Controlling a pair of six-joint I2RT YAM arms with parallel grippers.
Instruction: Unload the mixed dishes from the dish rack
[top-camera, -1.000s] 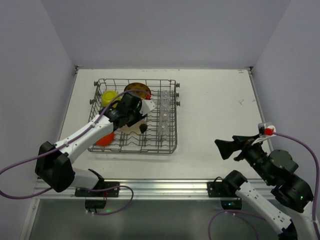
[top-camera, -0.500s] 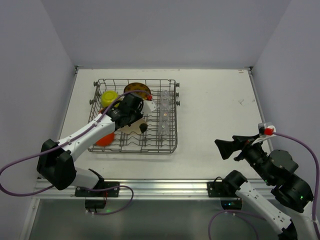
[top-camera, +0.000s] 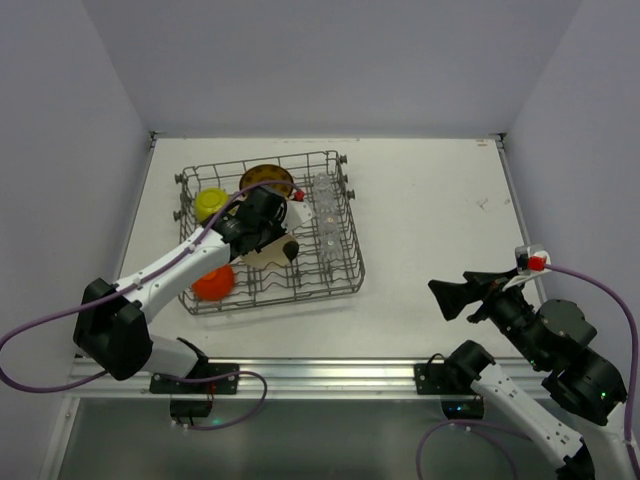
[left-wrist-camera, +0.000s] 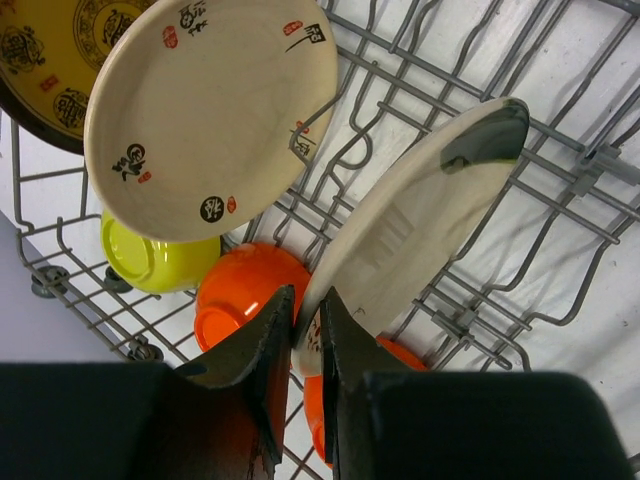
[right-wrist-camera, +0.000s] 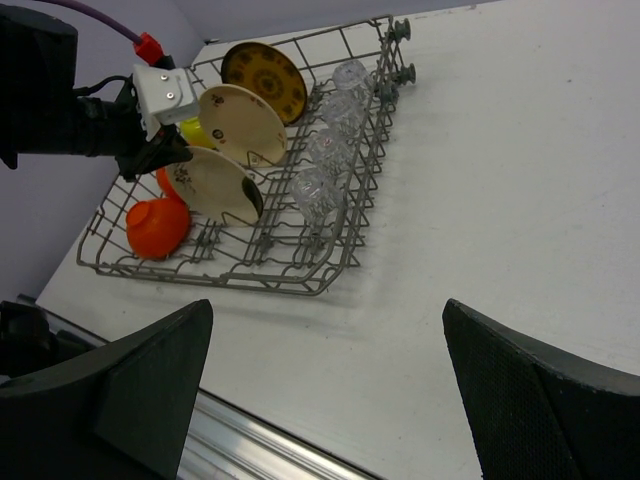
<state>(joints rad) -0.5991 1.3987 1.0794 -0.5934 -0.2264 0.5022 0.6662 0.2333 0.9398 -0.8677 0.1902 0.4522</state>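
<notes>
The grey wire dish rack (top-camera: 345, 280) sits skewed on the left half of the table. My left gripper (left-wrist-camera: 307, 345) is shut on the rim of a cream plate (left-wrist-camera: 420, 220) standing in the rack (left-wrist-camera: 560, 200). A second cream plate (left-wrist-camera: 210, 110), a brown-gold patterned plate (left-wrist-camera: 40, 60), a lime-yellow bowl (left-wrist-camera: 160, 265) and two orange bowls (left-wrist-camera: 240, 300) lie around it. Four clear glass cups (right-wrist-camera: 325, 150) stand in a row along the rack's right side (right-wrist-camera: 345, 255). My right gripper (right-wrist-camera: 325, 390) is open and empty, over bare table right of the rack.
White walls close the table on the left, back and right. A metal rail (top-camera: 330, 375) runs along the near edge. The right half of the table top (top-camera: 440, 220) is bare white.
The whole rack has turned and slid a little, its near right corner now further right and further back. My left gripper stays clamped on the cream plate. The right arm has not moved.
</notes>
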